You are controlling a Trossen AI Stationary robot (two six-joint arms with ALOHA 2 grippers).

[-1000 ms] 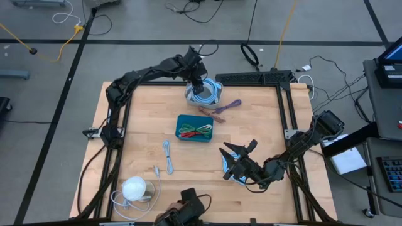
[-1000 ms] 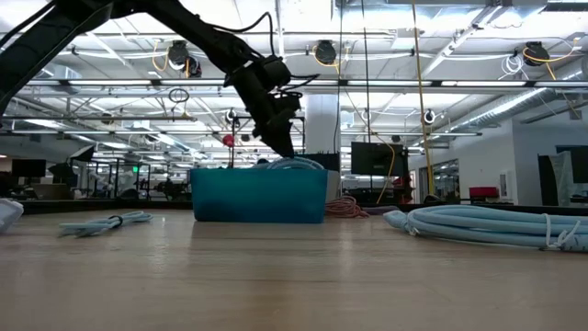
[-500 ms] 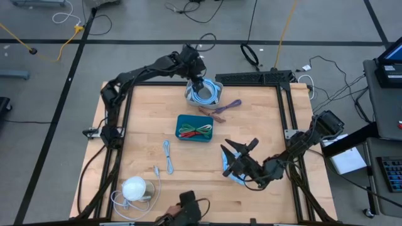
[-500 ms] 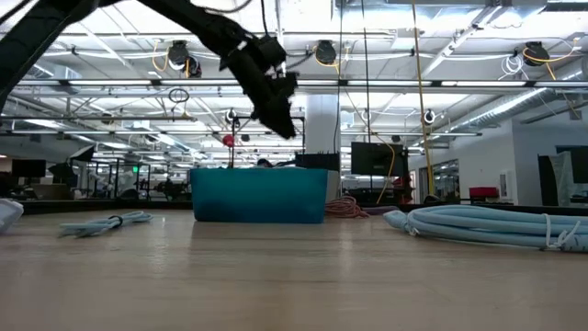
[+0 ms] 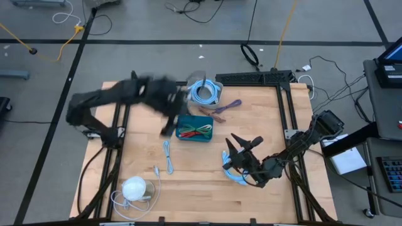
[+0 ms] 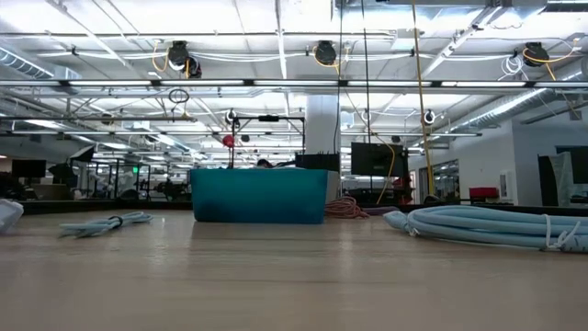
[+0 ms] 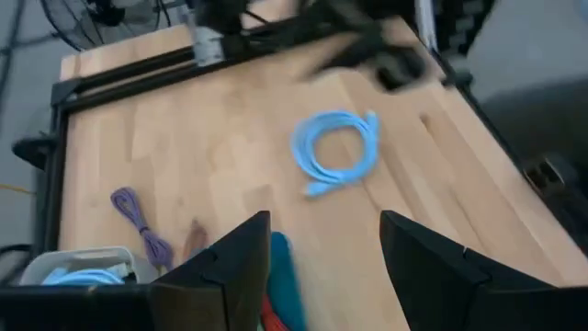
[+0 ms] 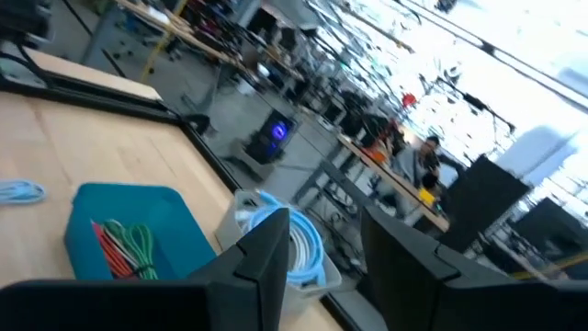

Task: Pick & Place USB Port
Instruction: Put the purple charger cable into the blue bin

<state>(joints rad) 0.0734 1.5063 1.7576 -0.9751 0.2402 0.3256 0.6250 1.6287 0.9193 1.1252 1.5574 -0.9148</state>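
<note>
A light-blue coiled cable (image 5: pixel 231 169) lies flat on the wood near the right side, and shows in the left wrist view (image 7: pixel 335 152). My right gripper (image 5: pixel 244 143) hovers well above it, open, touching nothing; its wrist view (image 8: pixel 323 221) looks toward the bins. My left gripper (image 5: pixel 167 127) is blurred, open (image 7: pixel 323 221), in the air just left of the teal bin (image 5: pixel 195 139). That bin holds red and green cables (image 8: pixel 124 241). The white bin (image 5: pixel 204 94) at the far edge holds a blue cable coil (image 8: pixel 292 237).
A purple cable (image 5: pixel 229 105) and a brown one lie between the two bins. A pale cable (image 5: pixel 168 156) lies left of centre. A white round thing (image 5: pixel 134 187) with a cord sits near the near-left corner. Black frame rails run along the table's left, right and far sides.
My left gripper rose out of the white bin at the far edge and swung fast toward the table's left and near side; it has left the low view. My right gripper tipped up slightly over the coil. A dark thing at the near edge went out of view.
</note>
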